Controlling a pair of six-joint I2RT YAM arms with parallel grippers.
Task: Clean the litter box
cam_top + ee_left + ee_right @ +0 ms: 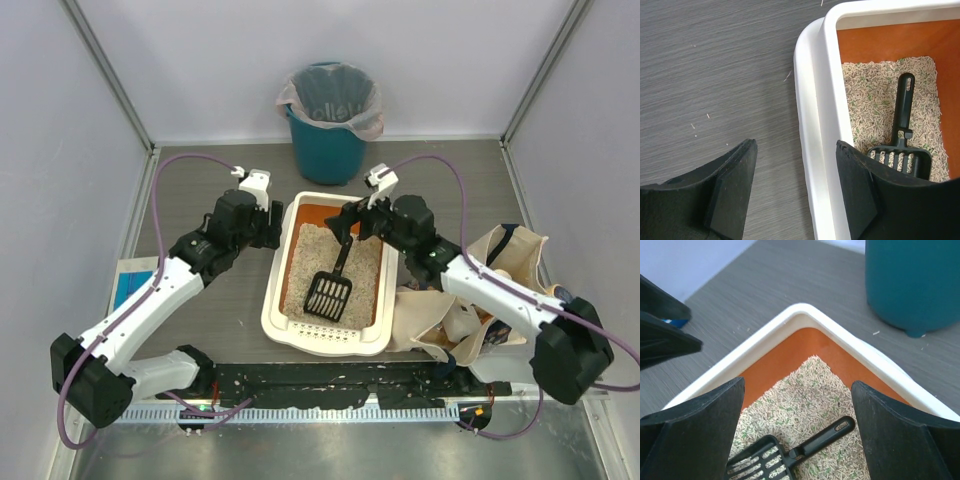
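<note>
The right claw (797,385) stands wide open and empty over the far end of the litter box (272,300). Just below it, a black scoop (330,290) lies on the litter. The left claw (796,147) is open too, raised just outside the box's left wall without gripping it. The box sits mid-bench (230,320) between the arms, a teal bin (327,140) beyond it and a cloth tote (510,260) to its right.

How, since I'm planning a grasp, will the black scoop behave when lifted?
The scoop looks like rigid plastic, so probably stiff and light. Its slotted head rests on loose litter, so it may shift if nudged.
</note>
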